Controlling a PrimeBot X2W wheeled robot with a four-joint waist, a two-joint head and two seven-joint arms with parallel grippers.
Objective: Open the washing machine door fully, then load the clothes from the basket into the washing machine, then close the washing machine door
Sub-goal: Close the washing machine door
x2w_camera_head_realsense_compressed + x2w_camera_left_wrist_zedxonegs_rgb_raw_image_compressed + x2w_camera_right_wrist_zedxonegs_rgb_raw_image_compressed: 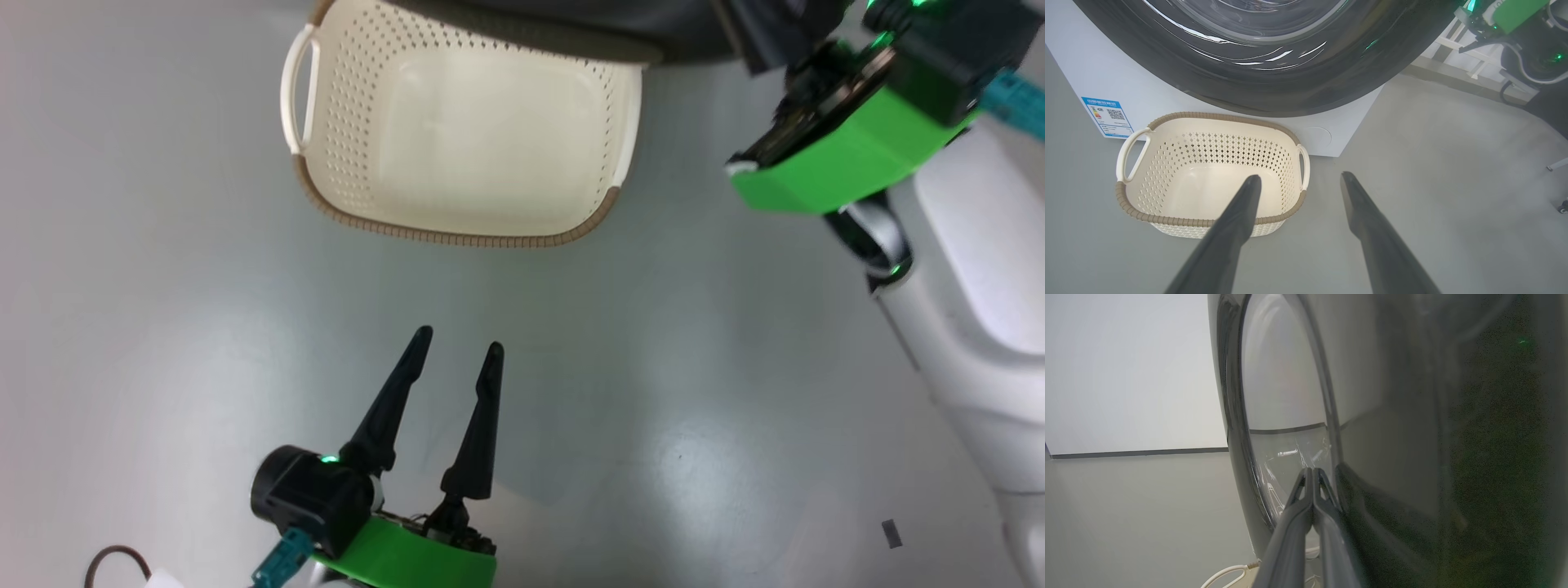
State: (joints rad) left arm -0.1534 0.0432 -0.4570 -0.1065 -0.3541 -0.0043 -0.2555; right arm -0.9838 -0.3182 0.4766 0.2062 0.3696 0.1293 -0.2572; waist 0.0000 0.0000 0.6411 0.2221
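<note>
You have the left gripper (459, 339) hanging over the bare grey floor (694, 367), its two dark fingers spread apart and gripping nothing. They point toward the basket (457, 237). The basket stands upright on the floor just ahead of them, and its perforated cream inside is bare down to the bottom. From the left wrist you can see it sits close in front of the lower edge of the washing machine (1147, 94), between the blue label sticker (1107, 116) at the front's lower left and the small round hatch (1318, 138) toward its lower right corner. I cannot tell whether its far rim touches the white panel. The washing machine door (1274, 90) stands out from the machine, and its glossy black rim overhangs the far side of the basket. Your right arm is raised at the upper right of the head view, well apart from the left. The right gripper (1313, 470) has its fingers pressed together with nothing between them. Its tips lie at the line where the door's glass bowl meets the black rim. They seem to rest against the door, but the reflections there make contact hard to judge.
</note>
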